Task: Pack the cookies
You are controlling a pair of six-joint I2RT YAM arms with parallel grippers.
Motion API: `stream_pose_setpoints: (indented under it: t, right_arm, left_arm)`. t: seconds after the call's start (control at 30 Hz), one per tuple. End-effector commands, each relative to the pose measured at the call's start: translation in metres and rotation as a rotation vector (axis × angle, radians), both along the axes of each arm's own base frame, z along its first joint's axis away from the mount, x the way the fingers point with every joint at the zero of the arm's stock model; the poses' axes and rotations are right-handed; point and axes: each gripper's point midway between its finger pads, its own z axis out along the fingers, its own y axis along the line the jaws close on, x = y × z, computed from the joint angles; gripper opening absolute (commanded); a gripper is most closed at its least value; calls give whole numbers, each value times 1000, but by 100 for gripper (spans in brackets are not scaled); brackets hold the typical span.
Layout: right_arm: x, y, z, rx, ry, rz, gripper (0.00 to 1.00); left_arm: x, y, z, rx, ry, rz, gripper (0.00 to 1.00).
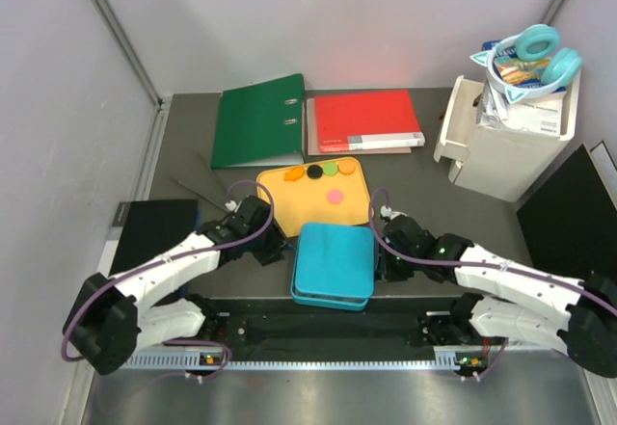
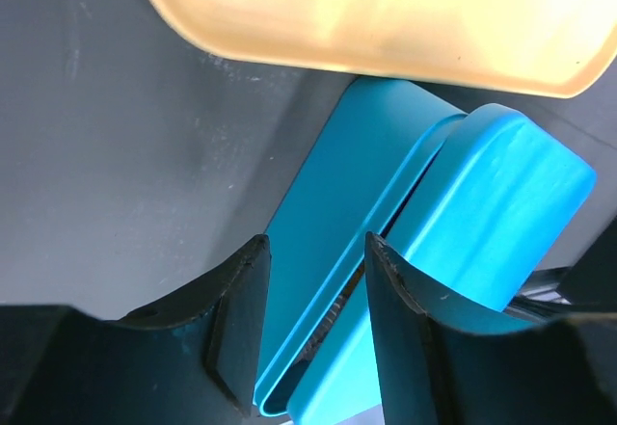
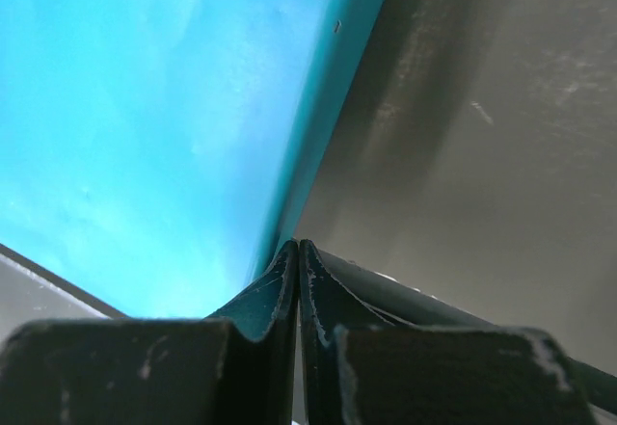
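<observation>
Packing not started: small round cookies (image 1: 314, 172) loose on yellow plastic tray (image 1: 280, 199), blue rectangular tin (image 1: 333, 261) lidded. Left tool (image 2: 316, 247) half-wide astride tin's rim, grip unclear; right tool (image 3: 298, 248) pinched closed alongside.

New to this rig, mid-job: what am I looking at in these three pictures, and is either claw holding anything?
Two robot arms are bolted at the near edge of the table. The wide picture looks down from above and behind them; the close-ups come from wrist cameras. Between the arms lies a blue tin. Behind it a yellow tray carries the cookies: orange, black, green and pink discs. Farther back lie a green binder, a red folder and a white drawer unit with headphones on top. The left gripper straddles the tin's edge; whether it pinches I cannot tell. The right gripper is shut on nothing, its tip at the tin's side.
</observation>
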Motion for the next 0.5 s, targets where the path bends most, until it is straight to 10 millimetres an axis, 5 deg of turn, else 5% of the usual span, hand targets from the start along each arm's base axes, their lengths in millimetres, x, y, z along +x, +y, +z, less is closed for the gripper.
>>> stream_pose_setpoints:
  t: [0.0, 0.27, 0.47]
  right_arm:
    - [18, -15, 32, -53, -118, -30, 0]
    - [20, -31, 50, -90, -166, -54, 0]
    - [41, -7, 90, 12, -260, -56, 0]
  left_arm:
    - [2, 9, 12, 41, -32, 10, 50]
    - [3, 56, 14, 209, -59, 166, 53]
    - [-1, 70, 41, 244, -116, 151, 42]
